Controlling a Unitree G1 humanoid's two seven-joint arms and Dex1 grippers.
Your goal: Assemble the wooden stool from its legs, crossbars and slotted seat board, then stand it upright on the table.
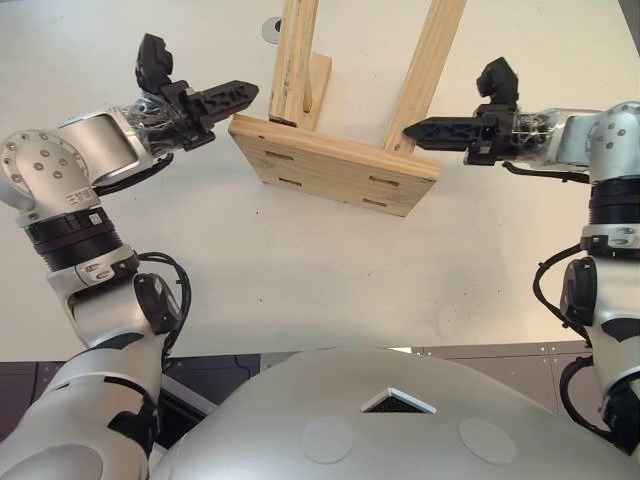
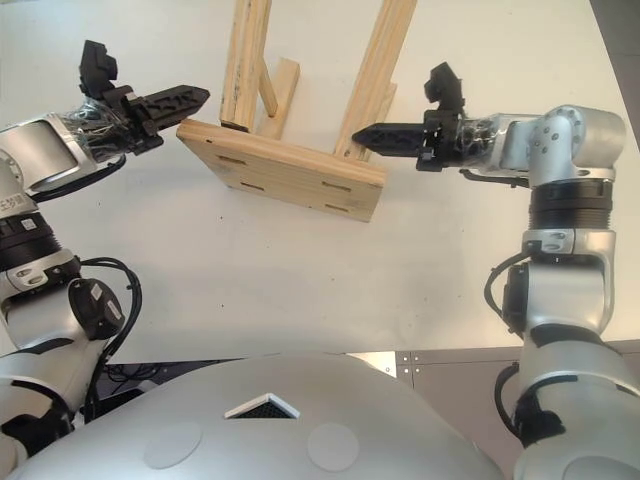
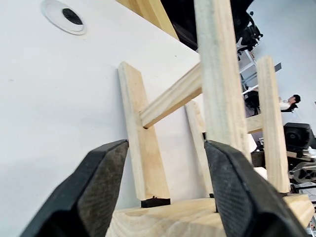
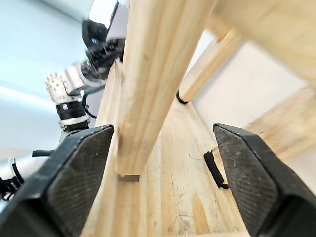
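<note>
Left hand (image 1: 240,95) and right hand (image 1: 415,129) both gape open, flanking the stool (image 1: 330,165) lying sideways on the bench (image 1: 300,270).

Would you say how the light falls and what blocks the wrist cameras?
Left eye view: even light on the table, no glare or hard shadow by the seat board. Left wrist view: fingers of the left gripper crowd the foreground. Right wrist view: a leg between fingers of the right gripper hides much.
</note>
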